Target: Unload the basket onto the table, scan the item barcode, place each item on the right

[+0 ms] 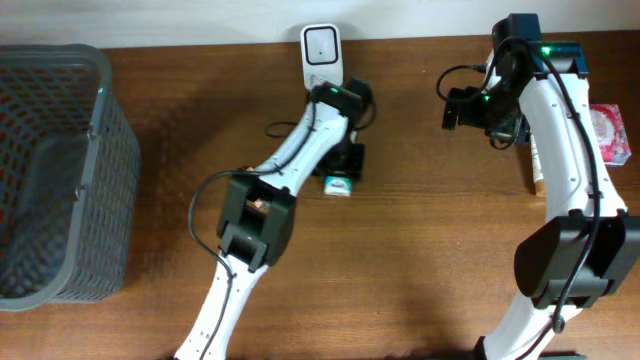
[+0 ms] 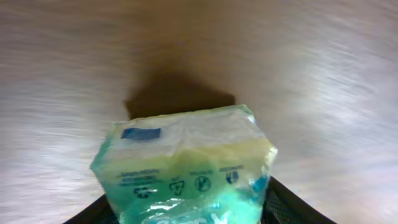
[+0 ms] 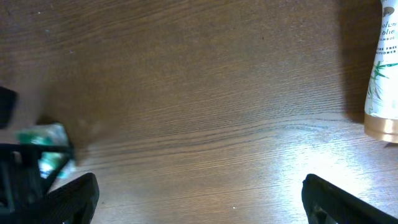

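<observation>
The left end effector (image 1: pixel 340 178) is lowered with a green and teal packet (image 2: pixel 186 162), just in front of the white scanner (image 1: pixel 322 48) on the robot's side. Its dark fingers (image 2: pixel 289 208) flank the packet's lower corners and hold it. The packet is held just above the brown desk (image 1: pixel 420 260), a blue patch and small printed symbols on its upturned face; no barcode can be made out. Far to the left of the scanner sits a grey mesh basket (image 1: pixel 115 190) at the desk's edge. To the right of the scanner the right end effector (image 3: pixel 205 202) hangs released above bare wood, its jaws spread wide with nothing between them. Farther right of the scanner a pale bottle (image 3: pixel 384 68) with a leaf print lies on the desk, partly under the right arm, and beyond it a pink box (image 1: pixel 610 132).
</observation>
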`<move>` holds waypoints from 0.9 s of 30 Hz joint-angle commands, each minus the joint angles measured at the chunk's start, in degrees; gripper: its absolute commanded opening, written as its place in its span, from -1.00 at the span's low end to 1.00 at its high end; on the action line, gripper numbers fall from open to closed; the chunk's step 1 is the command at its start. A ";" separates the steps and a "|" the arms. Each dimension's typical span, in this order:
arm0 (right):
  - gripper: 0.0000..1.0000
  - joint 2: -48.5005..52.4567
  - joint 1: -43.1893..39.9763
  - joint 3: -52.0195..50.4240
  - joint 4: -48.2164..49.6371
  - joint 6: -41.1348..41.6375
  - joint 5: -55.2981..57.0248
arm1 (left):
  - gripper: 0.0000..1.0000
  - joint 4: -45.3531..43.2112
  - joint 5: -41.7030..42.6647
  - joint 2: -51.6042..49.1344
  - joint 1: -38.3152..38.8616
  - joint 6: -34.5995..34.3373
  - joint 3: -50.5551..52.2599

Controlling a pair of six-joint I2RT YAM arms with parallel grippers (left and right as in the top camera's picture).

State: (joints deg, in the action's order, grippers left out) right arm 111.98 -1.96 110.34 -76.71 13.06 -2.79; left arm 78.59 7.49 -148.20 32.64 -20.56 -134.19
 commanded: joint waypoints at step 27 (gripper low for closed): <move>0.97 0.37 0.00 -0.44 -0.17 -0.22 0.72 | 0.98 18.14 -4.50 -1.03 -14.38 3.69 -30.45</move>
State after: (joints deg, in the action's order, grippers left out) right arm 111.98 -1.96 110.34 -76.71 13.08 -2.79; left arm 96.53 7.90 -148.75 21.04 -17.91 -163.68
